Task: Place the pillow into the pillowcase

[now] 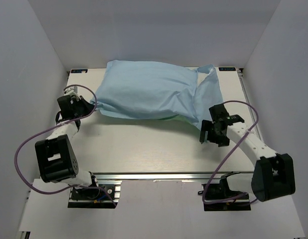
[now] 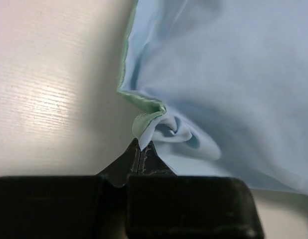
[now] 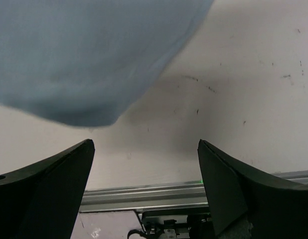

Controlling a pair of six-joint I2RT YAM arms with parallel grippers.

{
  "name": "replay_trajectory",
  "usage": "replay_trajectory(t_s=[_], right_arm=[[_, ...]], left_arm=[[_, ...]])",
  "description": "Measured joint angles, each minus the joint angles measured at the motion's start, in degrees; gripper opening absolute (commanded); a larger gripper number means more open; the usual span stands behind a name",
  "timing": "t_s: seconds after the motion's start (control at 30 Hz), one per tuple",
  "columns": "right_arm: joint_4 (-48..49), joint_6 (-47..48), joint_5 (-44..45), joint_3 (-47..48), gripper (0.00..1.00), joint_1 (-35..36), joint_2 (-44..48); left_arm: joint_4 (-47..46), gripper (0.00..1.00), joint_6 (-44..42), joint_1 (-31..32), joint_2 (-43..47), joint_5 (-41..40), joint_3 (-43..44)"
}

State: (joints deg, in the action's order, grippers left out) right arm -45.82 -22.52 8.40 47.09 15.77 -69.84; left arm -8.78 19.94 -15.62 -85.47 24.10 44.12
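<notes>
Left hand [image 2: 138, 149] clamped on a corner of the pillowcase [image 1: 149, 92] — stuffing looks all but done.

Fingers pressed together, and a twist of light-blue cloth with its green underside bunches right at the tips, so I judge I have the hem pinched at the left end. Right hand [image 3: 144, 145] hangs spread wide with nothing between the fingers, just off the right end, where loose cloth flaps up; that is the mouth, I reckon. Blue face up, the case lies plump across the far half of the bench [image 1: 144, 149]. No pillow shows anywhere, so I take it to be inside. Next move, as I read it: anchor the left corner, have the right hand catch the slack mouth and draw it over the end. Small blue labels [image 1: 227, 68] sit at the far bench corners — too small to read, and I see no other writing.
</notes>
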Motion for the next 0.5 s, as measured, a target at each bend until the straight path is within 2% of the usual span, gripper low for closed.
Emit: replay_trajectory(t_s=[0.17,0.2,0.23,0.27,0.3,0.4,0.5], right_arm=[[6.25,0.17,3.93,0.20,0.89,0.00,-8.15],[7.54,0.17,5.09,0.37,0.86,0.00,-9.99],[9.11,0.26,6.49,0.68,0.65,0.00,-12.11],[10.51,0.26,7.87,1.22,0.23,0.00,-14.32],[11.52,0.66,9.01,1.84,0.00,0.02,-16.20],[11.80,0.07,13.05,5.55,0.00,0.04,-20.35],[11.41,1.01,18.40,9.92,0.00,0.07,-18.93]], left_arm=[[2.80,0.00,1.88,0.09,1.97,-0.55,3.02],[3.08,0.00,2.14,0.09,1.97,-0.55,3.48],[3.69,0.00,2.49,0.09,1.97,-0.50,4.09],[4.28,0.00,2.82,0.09,1.97,-0.52,4.61],[5.22,0.00,3.19,0.09,1.97,-0.55,5.33],[9.29,0.00,4.33,0.13,2.03,-1.42,9.62],[13.22,0.00,5.51,0.22,2.38,-2.82,15.93]])
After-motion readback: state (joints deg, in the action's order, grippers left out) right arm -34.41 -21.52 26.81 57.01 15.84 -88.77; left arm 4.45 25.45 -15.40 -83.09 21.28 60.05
